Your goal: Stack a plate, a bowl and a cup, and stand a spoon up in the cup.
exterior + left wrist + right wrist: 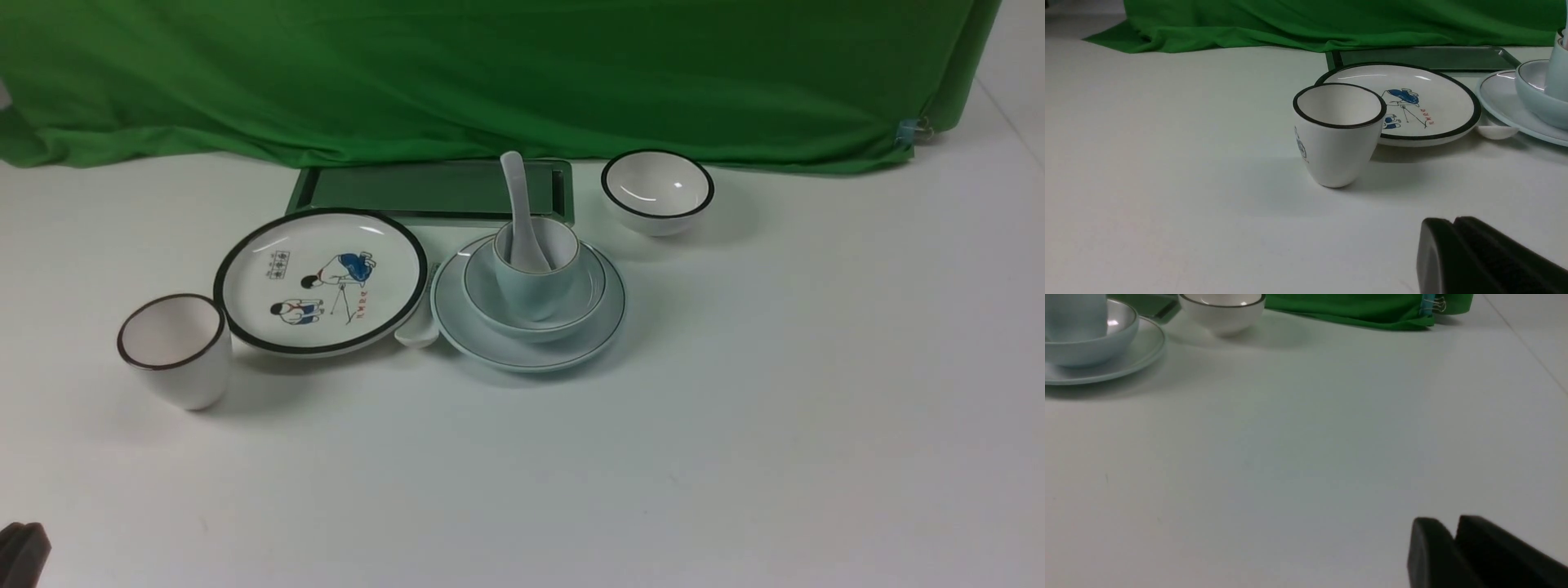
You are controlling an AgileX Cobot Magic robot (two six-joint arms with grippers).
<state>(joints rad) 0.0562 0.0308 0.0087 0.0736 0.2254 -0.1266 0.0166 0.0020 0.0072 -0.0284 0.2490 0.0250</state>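
The pale blue-green plate [522, 349] lies mid-table with the pale blue bowl [531, 328] on it and the pale blue cup [535, 282] inside the bowl. A white spoon [517, 188] stands in the cup, handle up. My left gripper [20, 551] shows at the near left corner; in the left wrist view this gripper [1453, 223] is shut and empty, well short of the stack. My right gripper [1453, 524] hovers over bare table with a narrow gap between its fingers and nothing in them. The stack's plate [1139, 347] and bowl [1086, 351] sit far from it.
A white black-rimmed cup [175, 351] stands near left, beside a cartoon plate [318, 282]. A second white spoon [416, 331] lies between the two plates. A white black-rimmed bowl [657, 192] sits back right. A green tray [433, 192] and green cloth [490, 73] are behind.
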